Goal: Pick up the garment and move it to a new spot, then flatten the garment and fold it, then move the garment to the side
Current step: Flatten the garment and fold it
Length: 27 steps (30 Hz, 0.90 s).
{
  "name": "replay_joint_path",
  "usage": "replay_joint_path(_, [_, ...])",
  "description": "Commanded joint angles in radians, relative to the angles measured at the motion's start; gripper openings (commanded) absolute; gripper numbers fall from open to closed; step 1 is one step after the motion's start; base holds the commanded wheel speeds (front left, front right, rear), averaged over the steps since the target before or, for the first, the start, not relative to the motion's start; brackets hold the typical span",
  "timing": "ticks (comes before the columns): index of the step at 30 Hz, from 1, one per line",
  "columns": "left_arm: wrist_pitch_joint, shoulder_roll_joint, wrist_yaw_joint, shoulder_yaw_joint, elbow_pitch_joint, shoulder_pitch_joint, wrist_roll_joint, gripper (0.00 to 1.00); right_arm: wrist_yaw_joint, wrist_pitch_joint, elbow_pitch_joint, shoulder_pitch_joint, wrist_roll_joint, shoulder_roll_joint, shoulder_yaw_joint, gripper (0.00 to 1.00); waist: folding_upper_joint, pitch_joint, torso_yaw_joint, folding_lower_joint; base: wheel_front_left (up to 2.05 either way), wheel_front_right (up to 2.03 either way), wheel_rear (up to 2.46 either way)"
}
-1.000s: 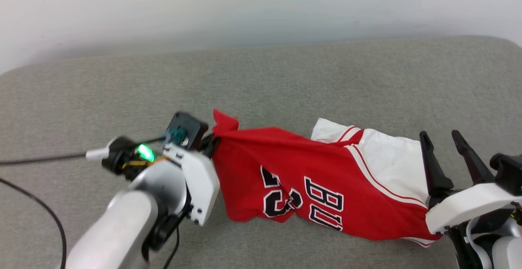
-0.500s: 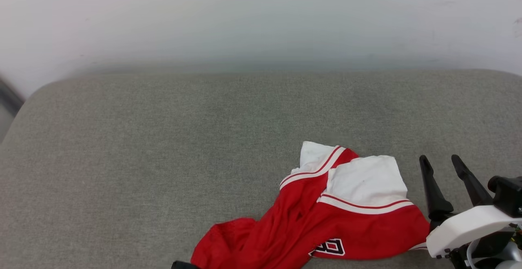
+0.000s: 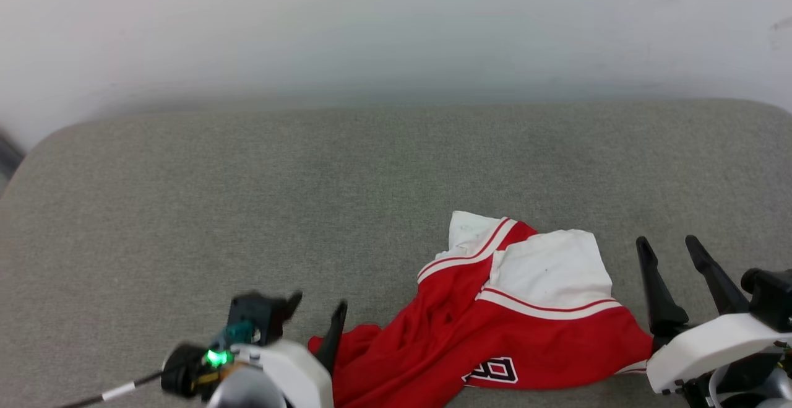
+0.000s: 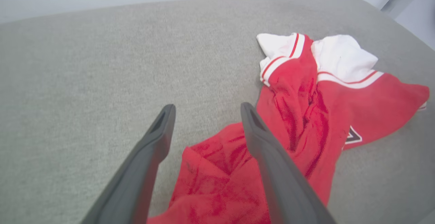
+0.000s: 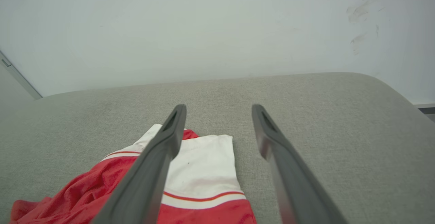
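The garment (image 3: 526, 340) lies crumpled on the grey cushion (image 3: 309, 179), red body bunched, white sleeves with striped trim on top, part of the black lettering showing at its near edge. My left gripper (image 3: 318, 301) stands open at the garment's left end, nothing between its fingers. In the left wrist view the left gripper (image 4: 207, 107) hovers over the loose red edge of the garment (image 4: 299, 115). My right gripper (image 3: 667, 242) stands open just right of the garment, apart from it. In the right wrist view the right gripper (image 5: 219, 108) points past a white sleeve (image 5: 200, 169).
The grey cushion (image 5: 323, 108) stretches wide to the left and behind the garment. A pale wall (image 3: 396, 24) rises right behind it. The cushion's rounded corners fall away at far left and far right. A cable (image 3: 117, 390) trails from my left wrist.
My left gripper has opened and let go of the garment's red edge. The garment, earlier pulled out lengthwise, now lies bunched. The head view has shifted. The right gripper stays open.
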Motion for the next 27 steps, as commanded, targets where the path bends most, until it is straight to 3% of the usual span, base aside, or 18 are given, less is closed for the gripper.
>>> replay_joint_path(1, [-0.019, -0.012, -0.007, 0.009, -0.002, -0.041, 0.010, 1.00, 0.000, 0.002, -0.008, -0.019, -0.001, 0.003, 0.003, 1.00, -0.0001, 0.019, -0.013, 0.0001, 0.00, 0.00, 0.00])
replay_joint_path(6, [-0.048, -0.051, -0.049, 0.014, 0.037, -0.209, 0.029, 1.00, 0.000, -0.003, -0.018, -0.065, -0.002, 0.003, 0.022, 1.00, -0.0001, 0.090, -0.052, 0.0001, 0.00, 0.00, 0.00])
replay_joint_path(13, [0.003, -0.120, -0.171, -0.017, 0.194, -0.449, -0.008, 1.00, 0.000, -0.022, 0.002, -0.131, 0.004, -0.006, 0.052, 1.00, -0.0001, 0.189, -0.113, 0.0001, 0.00, 0.00, 0.00])
replay_joint_path(20, [0.166, -0.117, -0.293, -0.082, 0.374, -0.621, -0.033, 1.00, 0.000, -0.041, 0.047, -0.165, 0.016, -0.006, 0.076, 1.00, -0.0001, 0.257, -0.166, 0.0001, 0.00, 0.00, 0.00])
replay_joint_path(27, [0.368, -0.090, -0.350, -0.183, 0.477, -0.684, -0.062, 1.00, 0.000, -0.069, 0.090, -0.190, 0.032, -0.002, 0.089, 1.00, -0.0001, 0.297, -0.202, 0.0001, 0.00, 0.00, 0.00])
